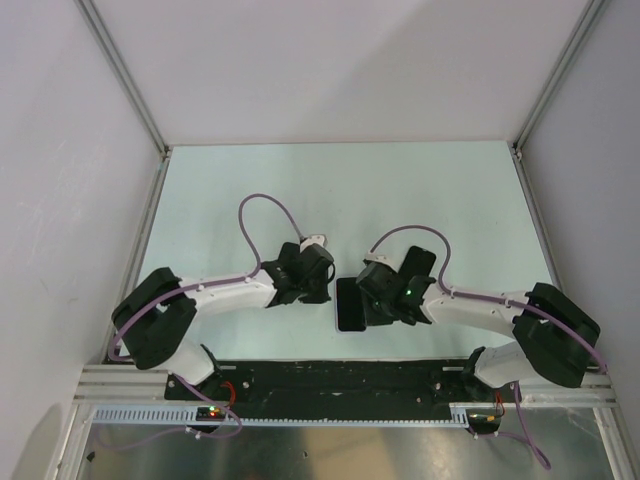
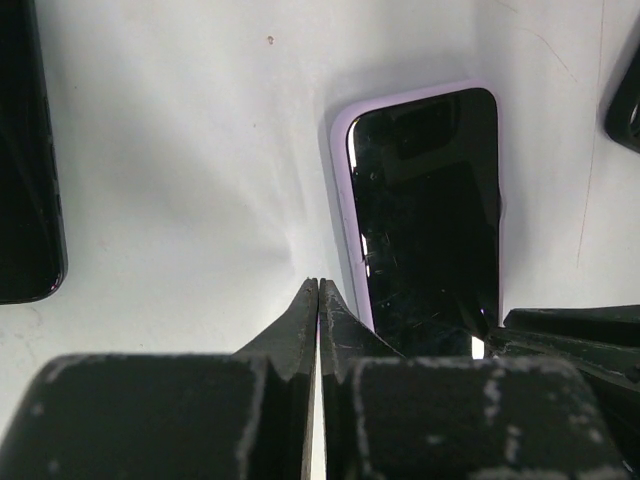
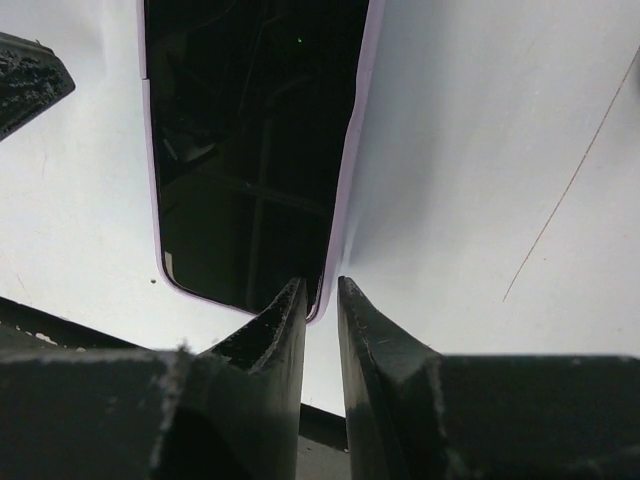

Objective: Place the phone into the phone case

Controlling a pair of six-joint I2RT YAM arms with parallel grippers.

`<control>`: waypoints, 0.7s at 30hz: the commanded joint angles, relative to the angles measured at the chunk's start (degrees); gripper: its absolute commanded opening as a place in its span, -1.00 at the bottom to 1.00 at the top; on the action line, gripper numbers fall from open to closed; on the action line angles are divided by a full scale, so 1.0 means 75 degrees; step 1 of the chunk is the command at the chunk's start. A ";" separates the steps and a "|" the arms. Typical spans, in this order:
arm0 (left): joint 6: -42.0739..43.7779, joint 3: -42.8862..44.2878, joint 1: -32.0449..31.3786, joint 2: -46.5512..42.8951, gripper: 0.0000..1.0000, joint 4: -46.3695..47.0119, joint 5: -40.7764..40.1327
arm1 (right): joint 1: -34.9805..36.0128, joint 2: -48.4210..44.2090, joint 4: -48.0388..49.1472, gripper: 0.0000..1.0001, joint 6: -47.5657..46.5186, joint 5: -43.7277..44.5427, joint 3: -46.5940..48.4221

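A black phone (image 1: pixel 350 303) lies flat on the table between my two grippers, screen up, inside a lilac phone case (image 2: pixel 342 190). In the left wrist view the phone (image 2: pixel 425 200) sits just right of my left gripper (image 2: pixel 318 285), which is shut and empty, its tips beside the case's left rim. My left gripper (image 1: pixel 320 288) is at the phone's left side. My right gripper (image 3: pixel 322 285) has a narrow gap and straddles the case's rim (image 3: pixel 345 170) at a near corner of the phone (image 3: pixel 250 140), one fingertip (image 3: pixel 295 300) over the screen. My right gripper (image 1: pixel 378 298) is at the phone's right side.
A dark flat object (image 2: pixel 25 150) lies at the left edge of the left wrist view and another (image 2: pixel 625 100) at its right edge. A black slab (image 1: pixel 418 262) shows beside the right wrist. White walls with metal rails (image 1: pixel 125 75) enclose the table.
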 commanded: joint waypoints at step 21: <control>0.0041 -0.0045 -0.0019 -0.0319 -0.86 0.0115 0.0063 | 0.0042 -0.0487 -0.0207 -0.34 0.0042 0.0474 -0.0160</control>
